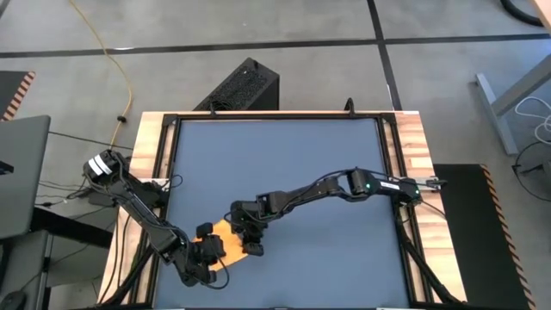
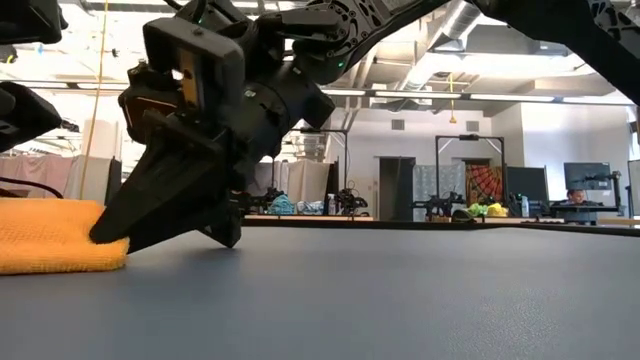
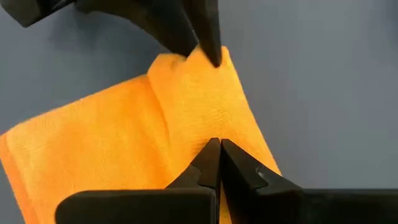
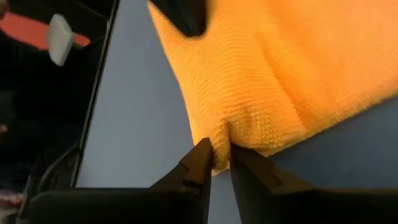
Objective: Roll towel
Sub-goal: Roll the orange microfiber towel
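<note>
Here, high view: the towel (image 1: 231,241) lies on the dark table (image 1: 284,164), close to its near edge and towards the near left corner; the left gripper (image 1: 213,251) sits on the towel's left side and the right gripper (image 1: 250,244) on its right side, both arms reaching in low.

Low view: a thick folded edge of the towel (image 2: 55,238) shows at the picture's left, resting flat on the table (image 2: 400,290); a gripper's dark tip presses down against that edge, and which arm it belongs to I judge to be the right one.

Left wrist view: the left gripper (image 3: 217,149) has its jaws together, tips meeting on the cloth with a ridge of towel (image 3: 124,130) running up from them; whether cloth is actually caught between them I cannot tell. The other arm's finger touches the far corner.

Right wrist view: the right gripper (image 4: 217,154) has its jaws a little apart with a small pucker of the towel (image 4: 280,68) edge between them, a loose pinch at most.

Step in hand: taking hold of two opposite edges, the roll seemingly not yet begun.

Next move: likely needs the right jaws to firm up or reset, then both ends to turn the edge over evenly so the roll does not skew.
</note>
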